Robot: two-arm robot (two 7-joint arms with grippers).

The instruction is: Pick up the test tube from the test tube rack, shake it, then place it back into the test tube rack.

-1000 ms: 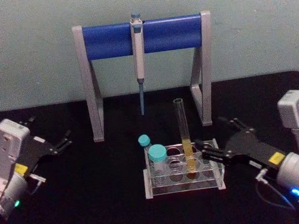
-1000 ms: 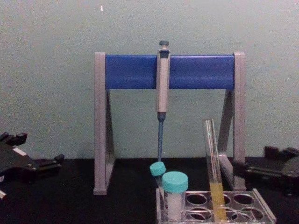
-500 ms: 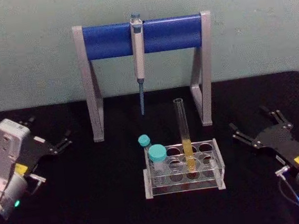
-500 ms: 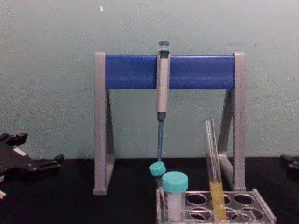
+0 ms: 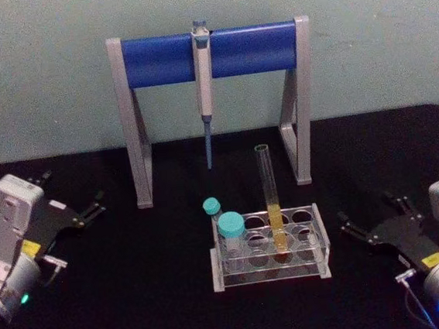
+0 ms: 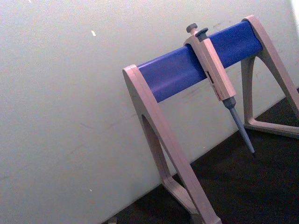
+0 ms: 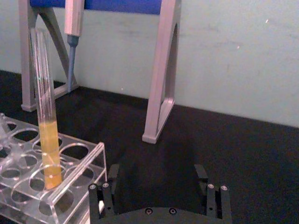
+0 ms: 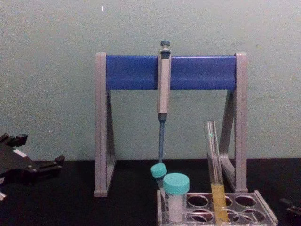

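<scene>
Head view: test tube (image 5: 270, 198) stands in the test tube rack (image 5: 268, 247), off to the left of the right end effector (image 5: 373, 223) and apart from it, nothing touching. Tube is long, thin, clear glass, no cap, open rim on top, yellow liquid filling roughly the lower third; it leans slightly and rises well above the rack. Rack is low clear plastic with rows of round holes, sitting on the black tabletop (image 5: 154, 295); tube is in a hole toward the rack's right half. Two teal-capped vials (image 5: 231, 233) sit in the rack's left end, farther from the right end effector than the tube.

Right end effector rests low over the tabletop at right, fingers spread open, empty, pointing toward the rack. Right wrist view shows both black fingers (image 7: 106, 186) wide apart, with the tube and the rack's corner ahead and to one side.

Left end effector (image 5: 84, 210) sits well left of the rack, fingers apart, holding nothing.

Behind the rack, farther from both end effectors, a grey and blue stand (image 5: 209, 53) carries a hanging pipette (image 5: 204, 88).
</scene>
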